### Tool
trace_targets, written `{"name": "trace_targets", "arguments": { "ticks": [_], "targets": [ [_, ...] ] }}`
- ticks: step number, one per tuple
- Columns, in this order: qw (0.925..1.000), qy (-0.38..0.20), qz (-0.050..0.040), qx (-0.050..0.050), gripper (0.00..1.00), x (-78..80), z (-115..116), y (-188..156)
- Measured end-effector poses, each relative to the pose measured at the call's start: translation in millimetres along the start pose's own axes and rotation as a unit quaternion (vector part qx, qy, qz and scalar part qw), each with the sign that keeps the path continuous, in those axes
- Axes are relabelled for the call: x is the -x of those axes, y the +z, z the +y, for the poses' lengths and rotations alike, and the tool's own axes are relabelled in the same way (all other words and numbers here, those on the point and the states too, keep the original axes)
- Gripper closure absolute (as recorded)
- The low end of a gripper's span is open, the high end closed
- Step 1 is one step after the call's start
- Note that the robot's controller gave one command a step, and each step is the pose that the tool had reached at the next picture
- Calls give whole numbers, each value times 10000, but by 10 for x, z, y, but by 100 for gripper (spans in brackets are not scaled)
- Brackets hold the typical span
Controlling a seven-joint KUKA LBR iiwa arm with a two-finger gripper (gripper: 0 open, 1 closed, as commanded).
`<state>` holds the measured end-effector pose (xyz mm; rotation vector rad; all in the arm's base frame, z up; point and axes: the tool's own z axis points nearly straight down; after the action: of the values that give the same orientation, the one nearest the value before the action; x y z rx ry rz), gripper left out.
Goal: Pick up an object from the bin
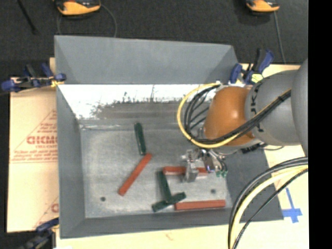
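My gripper (192, 171) is low in the right part of the bin, directly over a short red stick (173, 170) that lies flat and runs leftward from under its fingers. Whether the stick is between the fingers I cannot make out. Just left and below lies a dark green stick (164, 185), and another dark green piece (168, 202) crosses its lower end. A longer red stick (200, 205) lies along the bin's front edge below the gripper.
Farther left, a red stick (135, 175) lies diagonally on the bin floor, and a dark green stick (140, 138) sits above it near the middle. The arm with its orange cover and cables reaches in from the right.
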<state>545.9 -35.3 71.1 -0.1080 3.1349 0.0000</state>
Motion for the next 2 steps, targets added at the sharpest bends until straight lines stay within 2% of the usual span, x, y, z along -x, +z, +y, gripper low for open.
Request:
{"name": "trace_targets", "arguments": {
  "ticks": [1,2],
  "targets": [
    [10000,-12,6,-4,0,-4,-4,3],
    [10000,-23,1,-7,100,-1,-6,1]
  ]
}}
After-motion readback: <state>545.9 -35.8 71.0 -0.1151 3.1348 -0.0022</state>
